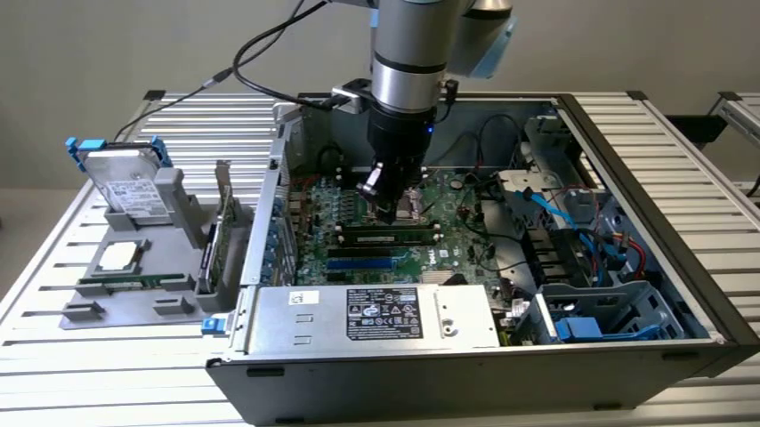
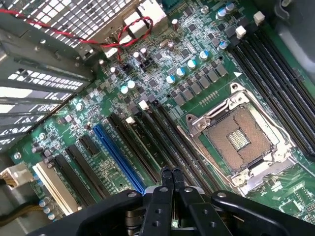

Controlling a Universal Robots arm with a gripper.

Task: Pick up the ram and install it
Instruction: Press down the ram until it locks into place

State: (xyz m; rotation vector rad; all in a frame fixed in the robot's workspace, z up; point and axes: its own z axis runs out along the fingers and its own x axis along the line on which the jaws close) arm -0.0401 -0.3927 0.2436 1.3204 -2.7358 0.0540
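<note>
Hanging over the open computer case (image 1: 665, 267), the arm (image 1: 410, 62) reaches down onto the motherboard (image 1: 475, 222). The end effector (image 1: 394, 206) sits low, just above the memory slots. In the wrist view the end effector (image 2: 172, 178) is closed, its two fingertips (image 2: 166, 176) pressed side by side with nothing visible between them.

The ram (image 1: 386, 237) lies lengthwise in a slot just in front of the CPU socket (image 1: 410, 206), its green board and black chips facing the exterior view. It sits directly under the fingertips; whether they touch it cannot be told. The wrist view shows the empty socket (image 2: 239, 139) beside a bank of dark slots (image 2: 147, 132) and a blue slot (image 2: 118, 155), with the fingertips over the dark ones.

The power supply (image 1: 374, 316) fills the case's near edge. At the exterior view's left, a grey holder (image 1: 160, 298) on the bench (image 1: 71, 356) carries a hard drive (image 1: 125, 182) and a processor (image 1: 119, 256).
</note>
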